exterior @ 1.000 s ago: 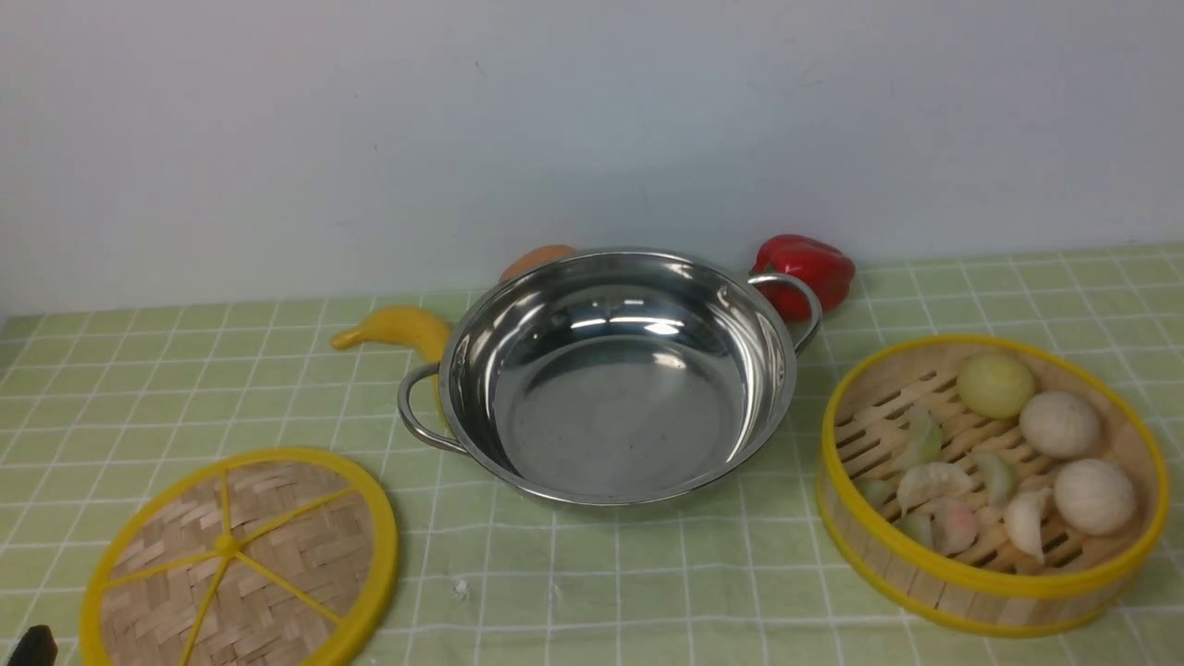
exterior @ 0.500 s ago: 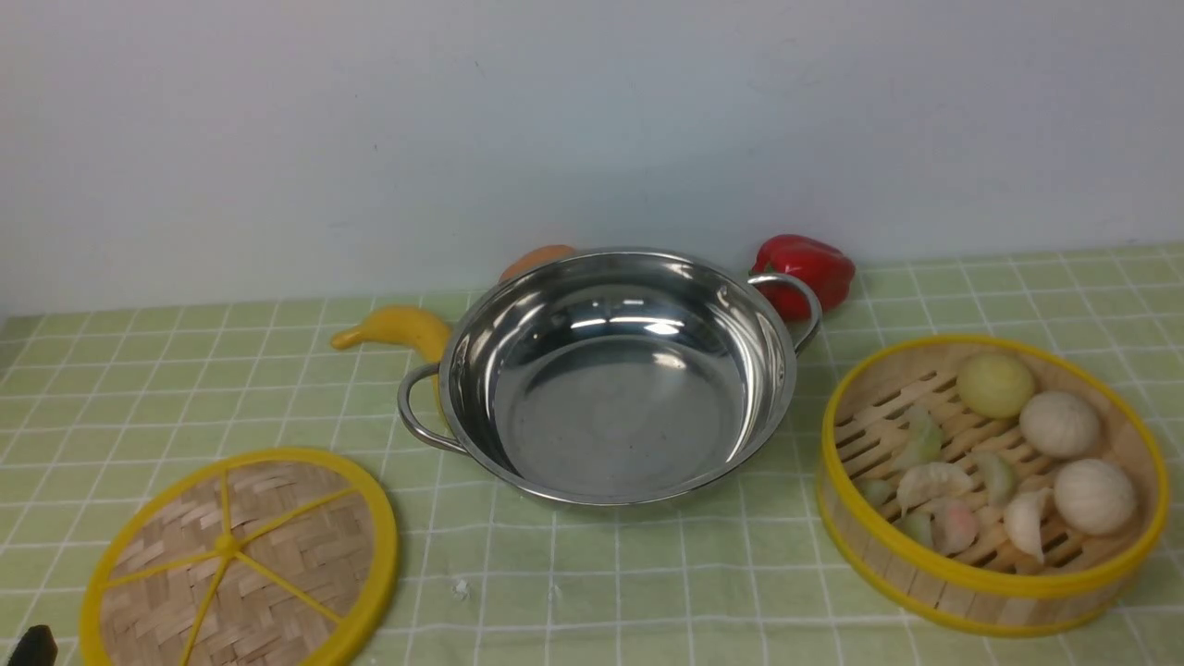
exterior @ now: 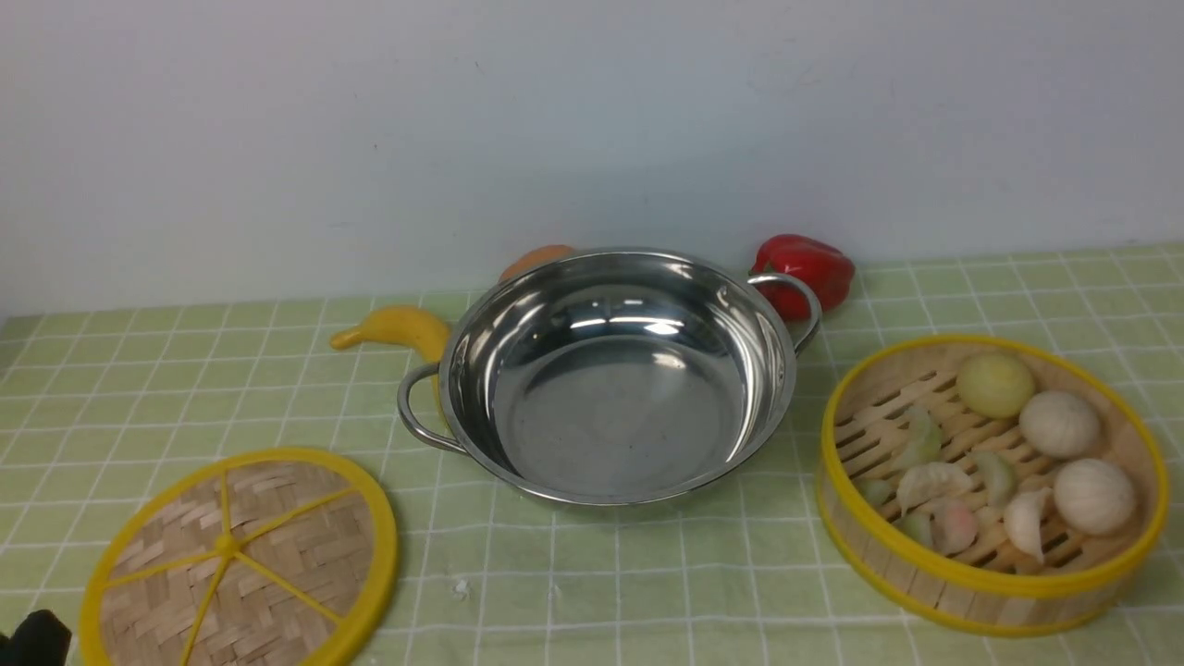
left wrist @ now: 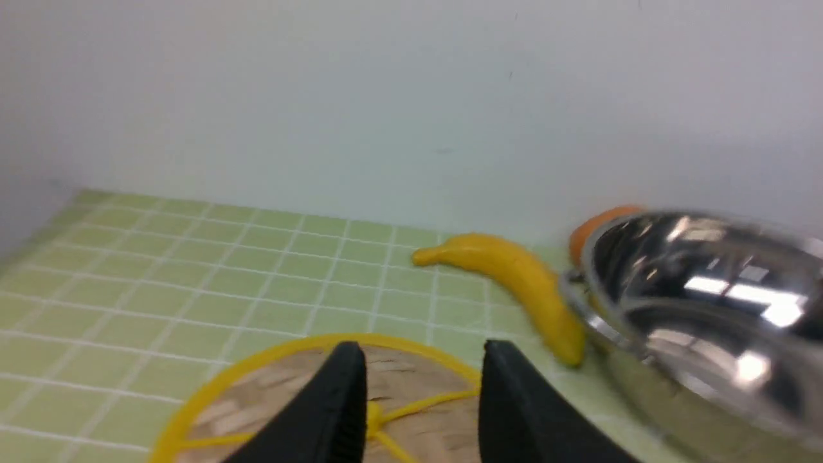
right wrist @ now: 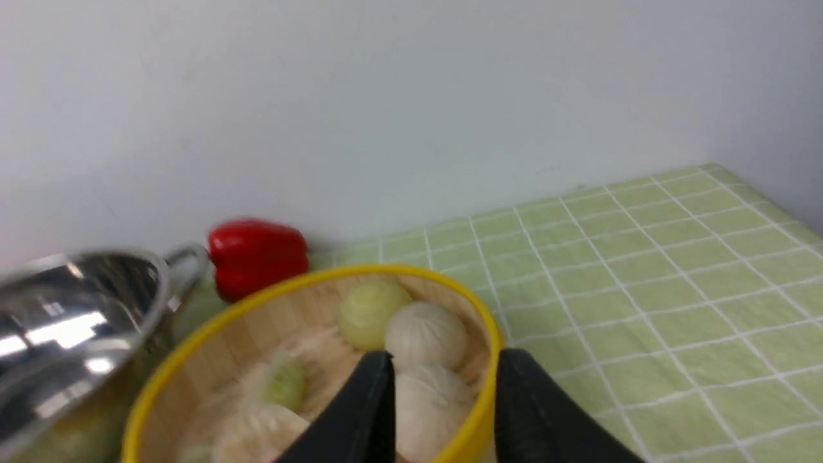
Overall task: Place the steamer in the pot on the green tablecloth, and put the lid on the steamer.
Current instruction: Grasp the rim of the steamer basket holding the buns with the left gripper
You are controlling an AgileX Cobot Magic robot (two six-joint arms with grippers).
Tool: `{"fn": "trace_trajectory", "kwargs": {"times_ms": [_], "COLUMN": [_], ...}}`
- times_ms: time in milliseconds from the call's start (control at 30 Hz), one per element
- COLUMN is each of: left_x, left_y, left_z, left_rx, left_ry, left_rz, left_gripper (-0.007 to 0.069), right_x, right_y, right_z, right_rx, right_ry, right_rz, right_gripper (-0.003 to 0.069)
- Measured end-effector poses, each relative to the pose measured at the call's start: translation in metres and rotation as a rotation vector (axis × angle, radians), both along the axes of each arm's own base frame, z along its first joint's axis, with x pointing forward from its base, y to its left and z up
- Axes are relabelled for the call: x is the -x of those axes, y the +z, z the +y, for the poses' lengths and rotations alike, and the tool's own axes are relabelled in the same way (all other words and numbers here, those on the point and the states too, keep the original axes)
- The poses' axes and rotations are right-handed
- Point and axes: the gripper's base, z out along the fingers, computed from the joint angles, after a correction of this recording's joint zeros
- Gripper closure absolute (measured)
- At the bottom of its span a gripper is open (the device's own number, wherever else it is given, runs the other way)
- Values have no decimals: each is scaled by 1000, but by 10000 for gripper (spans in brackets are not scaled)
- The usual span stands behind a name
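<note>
Hovering spread over the lid [left wrist: 411, 411] at the near-left corner of the surface [exterior: 139, 370], the left end effector [left wrist: 424, 350] is apart from it. The right end effector [right wrist: 445, 357], likewise spread, hangs above the steamer [exterior: 934, 590] by the right edge. The pot [exterior: 481, 370] sits between them on the green tablecloth [exterior: 647, 583].

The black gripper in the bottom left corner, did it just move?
Yes. The left gripper has pushed slightly further into view, edging closer to the yellow rim of the lid, which has not shifted on the cloth.
</note>
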Motion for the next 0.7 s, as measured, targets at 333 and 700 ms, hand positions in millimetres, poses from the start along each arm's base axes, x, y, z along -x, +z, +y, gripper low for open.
{"fn": "trace_trajectory", "kwargs": {"times_ms": [333,700], "left_x": [0,1], "left_y": [9,21], "left_z": [-2,2], "left_rx": [534,564], "left_ry": [-6,3], "left_rz": [-106,-241], "left_gripper": [382,382], "right_x": [2,6], "right_y": [23,34], "right_z": [-3,-8], "right_rx": [-300,-618], "right_ry": [-6,5], "right_rz": [-271,-431], "right_gripper": [419,419]}}
